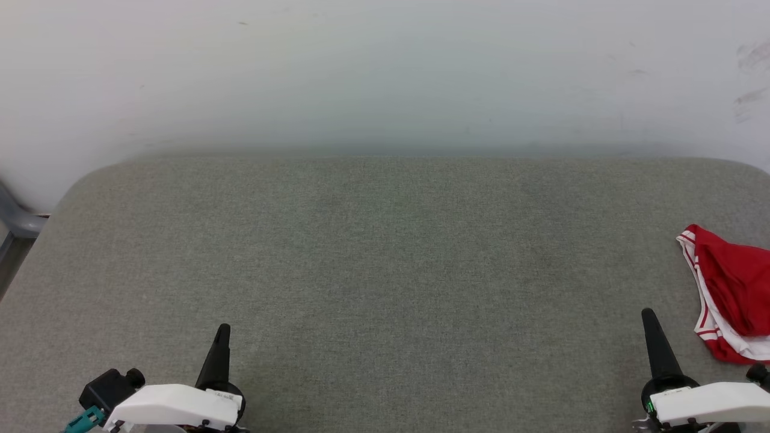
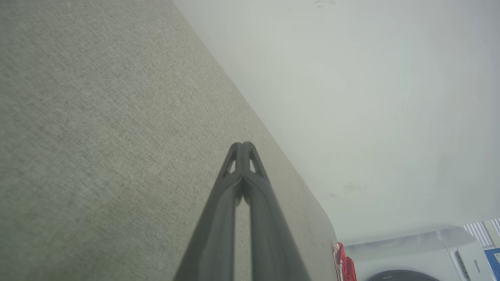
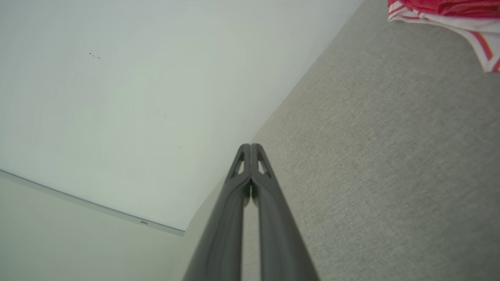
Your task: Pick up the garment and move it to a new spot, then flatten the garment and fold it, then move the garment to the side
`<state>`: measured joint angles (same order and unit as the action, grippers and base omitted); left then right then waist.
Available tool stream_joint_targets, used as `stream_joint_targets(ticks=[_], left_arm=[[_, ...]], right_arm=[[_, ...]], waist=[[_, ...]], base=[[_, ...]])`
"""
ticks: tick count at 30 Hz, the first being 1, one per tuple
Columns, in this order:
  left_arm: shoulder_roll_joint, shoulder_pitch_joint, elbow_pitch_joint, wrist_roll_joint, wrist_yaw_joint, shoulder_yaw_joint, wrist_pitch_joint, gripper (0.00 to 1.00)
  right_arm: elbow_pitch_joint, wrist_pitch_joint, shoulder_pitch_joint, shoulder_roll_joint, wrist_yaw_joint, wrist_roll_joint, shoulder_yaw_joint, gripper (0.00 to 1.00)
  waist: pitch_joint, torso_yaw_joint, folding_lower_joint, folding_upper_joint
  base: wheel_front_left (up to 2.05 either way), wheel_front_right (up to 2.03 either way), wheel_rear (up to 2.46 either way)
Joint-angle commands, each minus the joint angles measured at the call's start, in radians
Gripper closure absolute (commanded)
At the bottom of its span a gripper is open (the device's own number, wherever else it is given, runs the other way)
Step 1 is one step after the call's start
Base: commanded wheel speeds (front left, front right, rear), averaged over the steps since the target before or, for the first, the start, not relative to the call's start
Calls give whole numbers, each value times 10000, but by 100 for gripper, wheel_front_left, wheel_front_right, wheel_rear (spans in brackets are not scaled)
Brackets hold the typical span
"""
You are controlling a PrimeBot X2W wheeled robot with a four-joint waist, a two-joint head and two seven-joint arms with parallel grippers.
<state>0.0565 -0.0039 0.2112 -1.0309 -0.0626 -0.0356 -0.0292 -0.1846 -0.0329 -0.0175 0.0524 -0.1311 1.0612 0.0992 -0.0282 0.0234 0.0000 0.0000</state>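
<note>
The garment (image 1: 734, 294) is a bunched red shirt with white-and-red striped trim, lying at the right edge of the grey padded table (image 1: 385, 264) and partly cut off by the head view's border. Its edge shows as a red sliver (image 2: 343, 265) in the left wrist view and at the top right (image 3: 449, 13) in the right wrist view. My right gripper (image 1: 648, 314) is shut and empty, a short way left of the garment, not touching it. My left gripper (image 1: 223, 328) is shut and empty at the lower left, far from the garment. The lettering is hidden.
A white wall (image 1: 385, 72) runs along the table's far edge. A white appliance (image 2: 429, 253) stands beyond the table's right end. A grey chair part (image 1: 18, 219) sits off the left corner.
</note>
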Motion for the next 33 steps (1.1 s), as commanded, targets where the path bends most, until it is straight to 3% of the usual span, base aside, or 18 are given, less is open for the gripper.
stream_joint_targets(ticks=[1,33], left_arm=[[12,-214,-76,-175,-80,-42,53,100],[-30,-751,160,-3341,-442,-481,843,100]], right_arm=[[68,53,299,8,2,185,25,100],[-311,864,884,-4,3,3184,93,100]], waist=[[2,-2,0,0],[154,-115,0,0]], base=[[0,0,0],[0,0,0]])
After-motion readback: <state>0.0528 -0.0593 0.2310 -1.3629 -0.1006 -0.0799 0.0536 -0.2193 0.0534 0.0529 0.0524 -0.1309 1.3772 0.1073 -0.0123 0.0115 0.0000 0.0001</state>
